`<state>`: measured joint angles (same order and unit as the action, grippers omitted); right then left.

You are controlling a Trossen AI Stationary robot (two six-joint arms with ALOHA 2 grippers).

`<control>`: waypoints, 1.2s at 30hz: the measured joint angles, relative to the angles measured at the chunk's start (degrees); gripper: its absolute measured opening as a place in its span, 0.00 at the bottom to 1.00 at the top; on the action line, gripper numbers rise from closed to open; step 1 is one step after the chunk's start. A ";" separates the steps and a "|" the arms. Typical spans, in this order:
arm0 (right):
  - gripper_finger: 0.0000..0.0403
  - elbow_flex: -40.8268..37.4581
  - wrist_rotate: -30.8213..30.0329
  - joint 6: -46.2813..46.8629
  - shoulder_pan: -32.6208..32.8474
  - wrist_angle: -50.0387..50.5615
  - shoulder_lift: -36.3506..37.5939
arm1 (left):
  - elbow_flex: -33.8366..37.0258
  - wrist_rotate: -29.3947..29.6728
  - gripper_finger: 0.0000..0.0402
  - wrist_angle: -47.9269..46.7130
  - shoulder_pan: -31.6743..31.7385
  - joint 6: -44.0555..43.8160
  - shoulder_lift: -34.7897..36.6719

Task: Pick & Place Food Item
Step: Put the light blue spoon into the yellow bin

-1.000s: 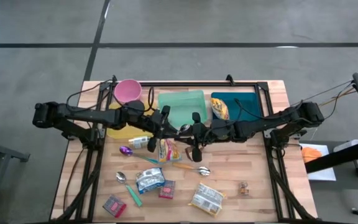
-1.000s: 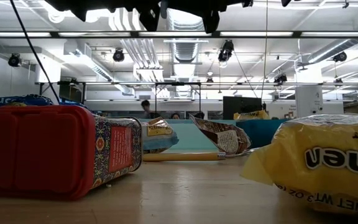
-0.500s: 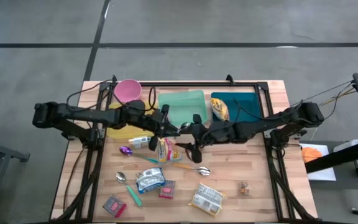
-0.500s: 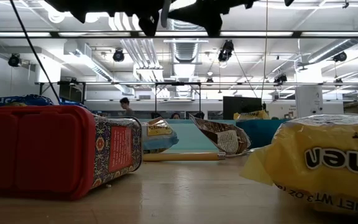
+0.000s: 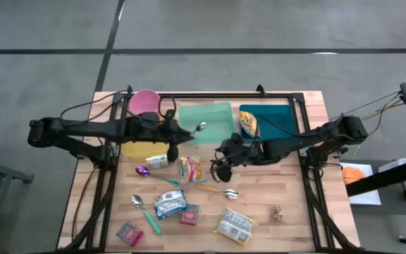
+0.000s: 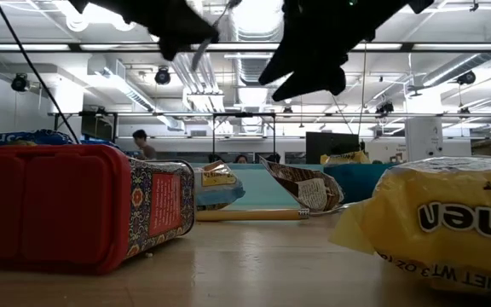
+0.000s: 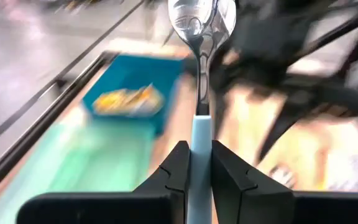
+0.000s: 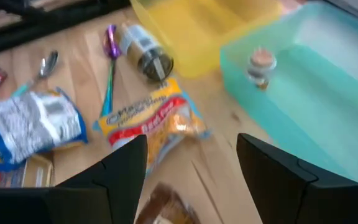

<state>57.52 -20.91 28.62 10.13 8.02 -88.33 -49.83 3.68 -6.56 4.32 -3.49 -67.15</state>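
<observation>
A spoon (image 7: 201,93) with a pale blue handle is clamped between the fingers (image 7: 178,165) of the left gripper (image 5: 177,137), held in the air with its metal bowl pointing away from the wrist. In the high view the bowl is seen over the left-middle part of the green tray (image 5: 217,111). The right gripper (image 5: 219,168) is found just beside it, towards the middle of the surface (image 5: 294,204), raised clear of the things below; its fingers (image 8: 123,168) stand apart with nothing between them. Under and just left of the right gripper a yellow-orange food packet (image 5: 189,169) lies flat on the wood, untouched. A small jar (image 5: 158,161) is lying on its side next to that packet, between it and the yellow dish (image 5: 136,148), and a purple spoon (image 5: 142,171) is noted beside the jar. A pink bowl (image 5: 144,103) stands behind the yellow dish. A blue bin (image 5: 280,116) to the right of the green tray holds a yellow wrapped item (image 5: 249,123). Nearer the front edge, a silver spoon (image 5: 228,192), a white and blue packet (image 5: 169,204), a red tin (image 5: 129,233) and a yellow noodle pack (image 5: 234,226) are recorded, well apart from both grippers. A small object inside the green tray shows in the right wrist view but cannot be identified.
</observation>
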 joint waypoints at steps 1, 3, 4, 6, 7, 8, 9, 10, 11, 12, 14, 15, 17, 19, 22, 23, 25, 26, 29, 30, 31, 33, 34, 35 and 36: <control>0.61 0.00 0.12 0.10 0.17 0.41 0.00 | -0.55 2.41 0.09 -3.59 0.01 -0.88 0.55; 0.61 0.00 0.17 0.13 0.70 1.57 0.00 | -1.81 7.47 0.09 -11.03 0.13 -3.41 1.16; 0.61 0.00 0.18 0.13 0.93 1.82 0.00 | -2.31 9.59 0.09 -15.44 0.29 -4.52 1.45; 0.61 0.00 0.18 0.11 1.51 2.62 0.04 | -3.36 12.61 0.09 -22.84 0.72 -6.46 1.55; 0.61 -0.04 0.18 0.13 1.82 2.53 0.04 | -3.75 13.49 0.09 -26.12 1.10 -7.61 1.60; 0.61 -0.14 0.17 0.13 2.21 2.49 0.06 | -3.79 13.84 0.09 -29.55 1.56 -8.90 1.66; 0.61 -0.27 0.18 0.13 2.61 2.54 0.09 | -3.79 13.94 0.09 -32.46 2.12 -10.05 1.70; 0.61 -0.33 0.19 0.13 3.07 2.56 0.09 | -3.70 13.93 0.09 -34.43 2.79 -10.91 1.70; 0.61 -0.40 0.23 0.11 3.54 2.51 0.09 | -3.41 13.93 0.09 -36.00 3.49 -11.40 1.70; 0.61 -0.54 0.25 0.08 3.98 2.52 0.09 | -3.12 13.89 0.09 -38.30 4.29 -11.62 1.70; 0.61 -0.80 0.25 0.05 4.94 2.49 0.09 | -2.40 13.15 0.09 -41.55 5.96 -12.24 1.70; 0.61 -0.97 0.25 0.04 5.41 2.49 0.09 | -1.99 12.31 0.09 -42.49 6.74 -12.87 1.68; 0.61 -1.33 0.24 0.00 6.43 2.51 0.09 | -0.74 10.69 0.09 -43.32 8.32 -13.52 1.70; 0.61 -1.69 0.18 -0.02 7.42 2.40 0.09 | 0.68 8.55 0.09 -43.30 9.79 -13.31 1.66; 0.61 -2.13 0.07 -0.05 8.63 2.24 0.09 | 2.71 5.04 0.09 -43.07 11.66 -11.86 0.78; 0.61 -2.16 0.02 -0.06 8.89 2.17 0.09 | 3.58 4.28 0.09 -43.09 12.14 -10.76 0.31; 0.61 -2.14 -0.02 -0.07 9.07 1.55 0.09 | 5.09 4.25 0.09 -43.22 12.79 -8.83 -0.78; 0.61 -2.11 -0.02 -0.07 9.06 1.62 0.09 | 5.72 4.52 0.09 -43.16 13.26 -8.51 -1.41; 0.61 -1.81 -0.04 -0.05 9.02 1.46 0.09 | 7.38 5.31 0.09 -43.18 15.02 -6.47 -3.50; 0.61 -1.81 -0.04 -0.04 9.02 1.47 0.09 | 7.80 5.31 0.09 -42.93 15.53 -5.85 -4.25; 0.61 -1.81 -0.04 0.17 9.12 1.46 0.09 | 8.05 5.29 0.09 -42.61 15.98 -5.30 -4.96; 0.61 -1.81 0.17 0.89 9.28 1.59 0.09 | 8.19 5.29 0.09 -41.99 16.65 -4.34 -6.52; 0.61 -1.82 0.17 1.23 9.42 1.55 0.09 | 8.19 5.28 0.09 -41.86 16.87 -4.08 -7.32; 0.61 -1.82 0.18 1.55 9.60 1.48 0.09 | 8.19 5.29 0.09 -41.88 17.02 -3.81 -8.17; 0.61 -1.84 0.18 1.91 9.86 1.49 0.09 | 8.19 5.21 0.09 -41.84 17.11 -3.69 -9.00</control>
<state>55.68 -20.73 30.54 19.99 9.51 -88.25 -41.65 8.89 -48.40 21.43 -7.18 -76.15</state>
